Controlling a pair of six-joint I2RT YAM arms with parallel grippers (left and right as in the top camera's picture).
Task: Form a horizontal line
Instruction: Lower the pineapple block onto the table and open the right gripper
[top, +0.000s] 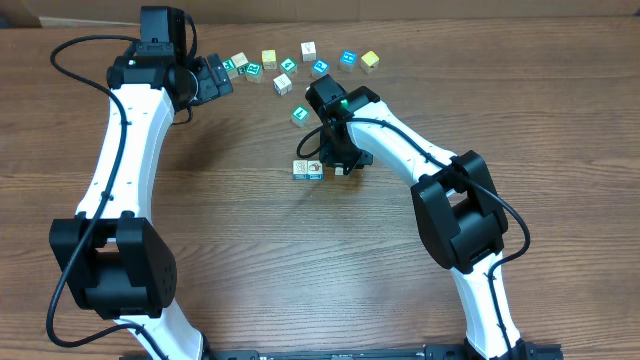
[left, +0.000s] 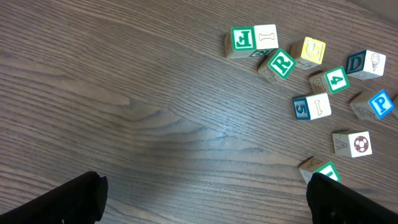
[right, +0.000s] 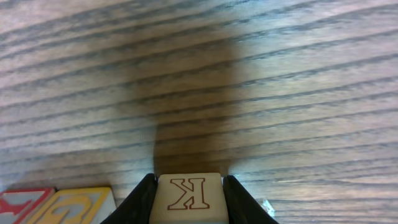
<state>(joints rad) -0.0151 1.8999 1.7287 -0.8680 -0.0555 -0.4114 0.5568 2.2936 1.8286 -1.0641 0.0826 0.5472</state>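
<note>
Horizontal line (top: 307, 170) runs 9-to-3 o'clock, lying at 9 o'clock just beside the right gripper (top: 341, 166), which clamps the K cube (right: 188, 196).

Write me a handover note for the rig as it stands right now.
Left gripper: open, empty, near the loose cubes on the far side.
Right gripper: shut on the K cube, right beside the two-cube row mid-table.
Done: two cubes sit side by side.
Left: set the K cube against them in line, then fetch more from the loose cubes.
</note>
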